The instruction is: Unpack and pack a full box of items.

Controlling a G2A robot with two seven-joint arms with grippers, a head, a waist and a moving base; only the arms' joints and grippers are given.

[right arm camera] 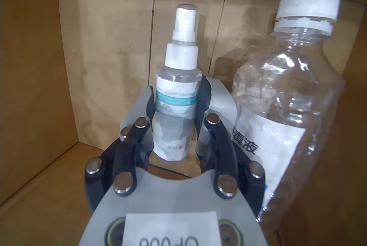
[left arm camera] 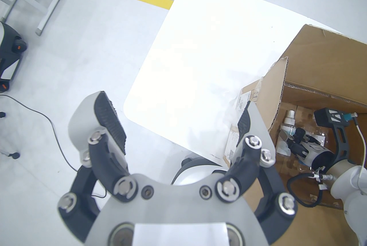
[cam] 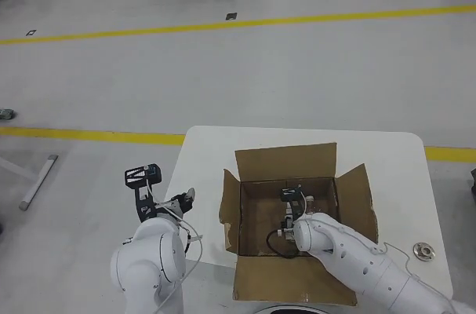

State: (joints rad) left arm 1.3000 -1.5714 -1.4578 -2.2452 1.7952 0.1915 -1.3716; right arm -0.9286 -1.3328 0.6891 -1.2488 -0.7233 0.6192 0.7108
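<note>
A: What does the right pincer [right arm camera: 177, 102] have?

B: It pinches a small clear spray bottle with a white pump top and a teal label band [right arm camera: 176, 115], down inside the open brown cardboard box [cam: 285, 163]. A large clear plastic bottle with a white cap [right arm camera: 286, 103] sits just beside one finger.

A: What's the risk?

B: I'd judge a lift could drag or tip that big bottle. The slick little one may also slide between the pads.

A: And the other arm?

B: The left pincer [left arm camera: 176, 115] hangs spread and empty off the edge of the white bench [cam: 394, 157]. Beyond it lies pale grey floor [cam: 300, 78] crossed by yellow lines [cam: 222, 27].
</note>
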